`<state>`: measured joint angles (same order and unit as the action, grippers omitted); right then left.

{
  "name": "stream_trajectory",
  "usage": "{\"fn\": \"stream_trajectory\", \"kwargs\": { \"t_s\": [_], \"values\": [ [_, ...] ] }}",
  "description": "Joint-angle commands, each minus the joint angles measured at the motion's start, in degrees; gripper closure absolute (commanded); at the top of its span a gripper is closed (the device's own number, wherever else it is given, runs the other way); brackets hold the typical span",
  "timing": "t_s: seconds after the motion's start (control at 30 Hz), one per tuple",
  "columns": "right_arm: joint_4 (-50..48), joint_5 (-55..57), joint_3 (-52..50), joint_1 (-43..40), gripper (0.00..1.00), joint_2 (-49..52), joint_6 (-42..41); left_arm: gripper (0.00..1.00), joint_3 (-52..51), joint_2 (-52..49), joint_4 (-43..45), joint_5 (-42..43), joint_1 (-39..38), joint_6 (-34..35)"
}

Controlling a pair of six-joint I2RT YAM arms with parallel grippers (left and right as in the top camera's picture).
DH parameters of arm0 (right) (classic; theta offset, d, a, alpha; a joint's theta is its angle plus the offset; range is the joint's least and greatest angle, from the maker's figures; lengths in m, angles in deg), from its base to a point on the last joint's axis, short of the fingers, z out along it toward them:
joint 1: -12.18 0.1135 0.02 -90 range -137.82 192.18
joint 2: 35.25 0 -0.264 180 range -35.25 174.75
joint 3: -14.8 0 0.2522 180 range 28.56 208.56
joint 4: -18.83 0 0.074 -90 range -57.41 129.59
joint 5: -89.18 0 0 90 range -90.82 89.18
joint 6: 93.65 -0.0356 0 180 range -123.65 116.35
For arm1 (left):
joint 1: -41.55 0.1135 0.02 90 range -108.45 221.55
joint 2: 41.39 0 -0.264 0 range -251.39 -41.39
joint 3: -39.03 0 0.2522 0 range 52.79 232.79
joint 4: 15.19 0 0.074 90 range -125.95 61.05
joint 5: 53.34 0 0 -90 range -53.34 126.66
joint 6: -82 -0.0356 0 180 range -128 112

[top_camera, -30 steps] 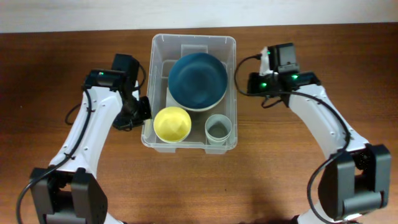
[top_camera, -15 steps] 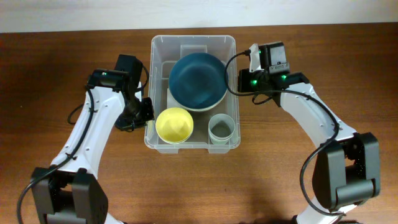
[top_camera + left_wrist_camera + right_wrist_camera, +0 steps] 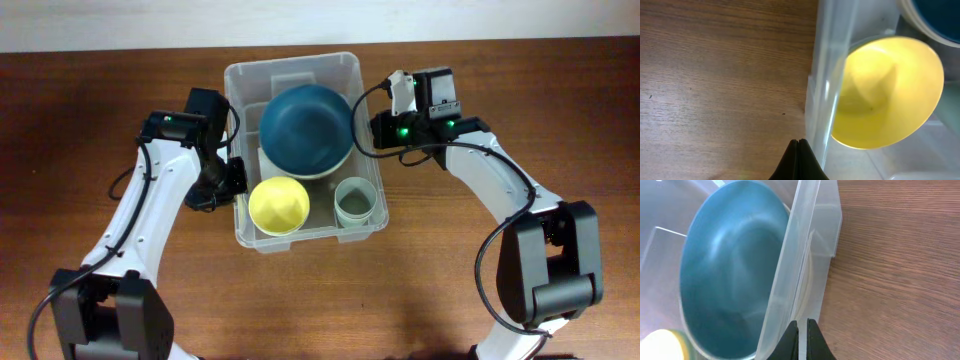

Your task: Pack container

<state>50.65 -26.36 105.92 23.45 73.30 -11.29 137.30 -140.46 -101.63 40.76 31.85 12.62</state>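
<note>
- Container (image 3: pixel 290 60) sits on the wood table (image 3: pixel 439 301) btwn your two arms; slightly skewed, far end swung toward your L side; clear walls, thick rim
- Inside container, far half: blue bowl (image 3: pixel 306 130), mouth up, nearly wall to wall; a pale edge shows under its near side, can't tell what it is
- Inside, near-L corner: yellow bowl (image 3: pixel 278 204), mouth up; L wrist view shows it close against the container's L wall
- Inside, near-R corner: pale green cup (image 3: pixel 355 201), upright; just beside the yellow bowl, near edge of the blue bowl just above both
- Your L gripper (image 3: pixel 236 180) is outside the container's L long wall, level w/ the yellow bowl; in the wrist view its fingers (image 3: pixel 791 161) are pressed together to one tip w/ nothing btwn them; tip is right at the wall, can't tell if it touches
- Your R gripper (image 3: pixel 375 128) is at the container's R long wall, level w/ the blue bowl; in the wrist view its fingers (image 3: pixel 791 340) leave only a thin slit, and the rim's edge runs down to the L of them; shut outside the container's R wall, not gripping the rim
</note>
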Motion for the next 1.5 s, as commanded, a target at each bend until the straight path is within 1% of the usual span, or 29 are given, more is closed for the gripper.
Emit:
{"fn": "stream_trajectory", "kwargs": {
  "t_s": [0.0,0.1,0.2,0.33,0.47,0.53,0.67,0.73,0.8,0.83,0.97,1.03,1.13,1.33,1.47],
  "values": [
    [-0.22,-5.27,0.07,0.76,0.96,0.5,1.64,0.99,-0.31,-0.35,0.02,1.05,-0.17,0.35],
    [0.59,-2.01,0.07,0.68,0.96,0.5,1.53,0.99,-0.31,-0.33,0.02,1.05,-0.17,0.33],
    [2.67,4.39,0.07,0.66,0.91,0.5,1.4,0.99,-0.31,-0.35,0.02,0.92,-0.17,0.35],
    [7.67,12.33,0.07,0.66,0.9,0.5,1.44,0.99,-0.31,-0.35,0.04,-0.39,-0.15,0.35],
    [16.46,12.76,0.07,0.68,0.9,0.5,1.46,0.99,-0.31,-0.35,0.76,-5.11,0.13,0.39],
    [19.28,12.72,0.07,0.68,0.9,0.5,1.49,0.99,-0.31,-0.33,2.1,-7.54,0.46,0.39],
    [22.05,12.72,0.07,0.66,0.91,0.5,1.9,0.99,-0.31,-0.33,6.82,-13.57,1.66,0.87],
    [22.73,12.7,0.07,0.68,0.92,0.5,1.9,0.99,-0.31,-0.35,10.91,-15.78,2.29,0.81],
    [23.67,12.68,0.07,0.68,0.96,0.48,1.9,0.99,-0.31,-0.35,15.32,-17.4,2.64,0.76],
    [24.2,12.61,0.07,0.68,0.96,0.48,1.9,0.99,-0.31,-0.35,18.18,-18.29,2.71,0.74],
    [25.81,12.5,0.07,0.68,0.96,0.48,1.92,0.99,-0.33,-0.63,28.04,-19.15,2.73,-1.84],
    [26.34,12.46,0.07,0.66,0.96,0.48,2.36,0.99,-0.33,-1.33,31.5,-19.12,2.73,-3.04],
    [26.77,12.28,0.07,0.68,0.96,0.48,3.06,1.0,-0.33,-3.45,34.01,-19.12,2.82,-4.24],
    [27.21,12.28,0.07,0.66,0.96,0.48,3.21,1.0,-0.33,-10.27,35.69,-18.51,3.74,-4.26],
    [27.41,12.24,0.07,0.68,0.96,0.48,3.45,0.99,-0.31,-12.72,37.05,-18.27,4.24,-4.74]
  ]
}}
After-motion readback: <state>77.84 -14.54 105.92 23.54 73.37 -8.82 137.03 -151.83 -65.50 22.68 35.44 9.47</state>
